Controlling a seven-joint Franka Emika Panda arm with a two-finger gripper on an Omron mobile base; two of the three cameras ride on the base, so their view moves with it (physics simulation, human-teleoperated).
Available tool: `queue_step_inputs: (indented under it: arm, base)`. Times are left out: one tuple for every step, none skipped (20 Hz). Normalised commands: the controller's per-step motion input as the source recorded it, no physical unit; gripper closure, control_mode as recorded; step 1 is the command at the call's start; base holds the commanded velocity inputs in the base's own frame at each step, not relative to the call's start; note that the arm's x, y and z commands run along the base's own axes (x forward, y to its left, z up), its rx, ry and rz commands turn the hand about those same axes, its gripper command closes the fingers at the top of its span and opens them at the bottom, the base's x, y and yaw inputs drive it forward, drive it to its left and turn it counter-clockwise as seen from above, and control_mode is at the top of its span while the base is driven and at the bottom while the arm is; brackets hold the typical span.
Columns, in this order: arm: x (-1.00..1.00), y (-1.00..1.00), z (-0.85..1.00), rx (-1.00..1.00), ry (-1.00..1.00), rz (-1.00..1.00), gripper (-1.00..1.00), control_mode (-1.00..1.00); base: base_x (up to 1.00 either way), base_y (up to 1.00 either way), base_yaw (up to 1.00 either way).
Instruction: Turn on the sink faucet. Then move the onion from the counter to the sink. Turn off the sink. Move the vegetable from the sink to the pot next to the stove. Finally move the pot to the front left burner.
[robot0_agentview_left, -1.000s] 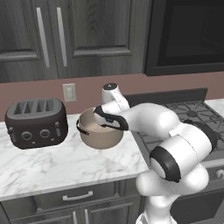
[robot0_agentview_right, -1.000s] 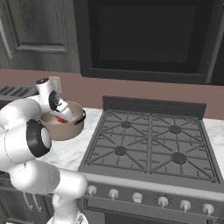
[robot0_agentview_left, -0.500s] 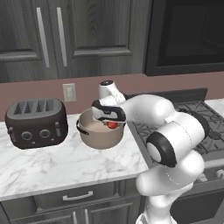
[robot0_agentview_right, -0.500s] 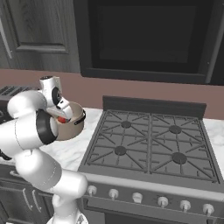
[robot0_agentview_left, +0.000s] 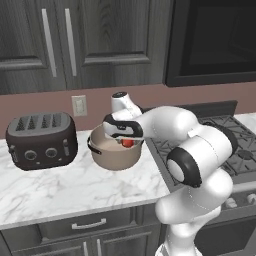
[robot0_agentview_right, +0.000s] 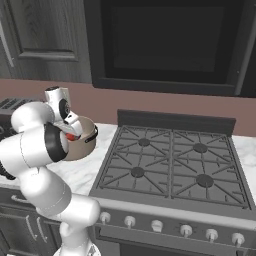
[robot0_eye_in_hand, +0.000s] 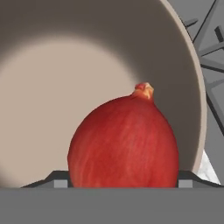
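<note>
Held in the gripper over the pot's floor: the onion (robot0_eye_in_hand: 124, 142), red and glossy with a little dry tip, right between the fingers in the hand view; it also peeks out red under the hand in the left base view (robot0_agentview_left: 128, 143) and the right base view (robot0_agentview_right: 73, 136)
pot: tan-brown, round (robot0_agentview_left: 113, 155), dark side handle showing on its left, standing on the counter just beside the stove's left edge; inside wall is pale and smooth (robot0_eye_in_hand: 87, 52)
fingers: gripper (robot0_agentview_left: 126, 140) is down inside the pot mouth, spread wide with the onion held between them
counter: white marble with grey veins (robot0_agentview_left: 65, 190), pot is toward its right end, close to the back wall
toaster: dark, four slots (robot0_agentview_left: 41, 140), to the left of the pot, near but not touching
stove: grey steel with black grates (robot0_agentview_right: 170, 165), knobs along the front, burners bare
wall: brownish backsplash with a white outlet (robot0_agentview_left: 79, 105) above the gap between toaster and pot
cabinets: dark, with long metal handles (robot0_agentview_left: 70, 42) over the counter
</note>
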Motion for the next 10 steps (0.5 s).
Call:
queue_step_inputs:
  arm:
    - [0.0, 0.0, -0.3, 0.0, 0.0, 0.0, -1.0, -1.0]
    - [0.0, 0.0, -0.24, 0.0, 0.0, 0.0, -1.0, -1.0]
    - [0.0, 0.0, -0.21, 0.0, 0.0, 0.0, -1.0, -1.0]
    - [0.0, 0.0, -0.18, 0.0, 0.0, 0.0, -1.0, -1.0]
    - [0.0, 0.0, -0.13, 0.0, 0.0, 0.0, -1.0, -1.0]
    - [0.0, 0.0, -0.09, 0.0, -0.01, 0.0, -1.0, -1.0]
    - [0.0, 0.0, 0.0, 0.0, -0.03, 0.0, -1.0, -1.0]
    - [0.0, 0.0, 0.0, 0.0, -0.03, 0.0, -1.0, -1.0]
    - [0.0, 0.0, 0.0, 0.0, -0.03, 0.0, -1.0, -1.0]
    - [-0.03, 0.04, 0.0, 0.0, -0.05, 0.0, -1.0, -1.0]
  base:
    - [0.0, 0.0, 0.0]
    - [0.0, 0.0, 0.0]
    - [0.0, 0.0, 0.0]
    - [0.0, 0.0, 0.0]
    - [0.0, 0.0, 0.0]
    - [0.0, 0.0, 0.0]
    - [0.0, 0.0, 0.0]
    - [0.0, 0.0, 0.0]
    - [0.0, 0.0, 0.0]
    - [0.0, 0.0, 0.0]
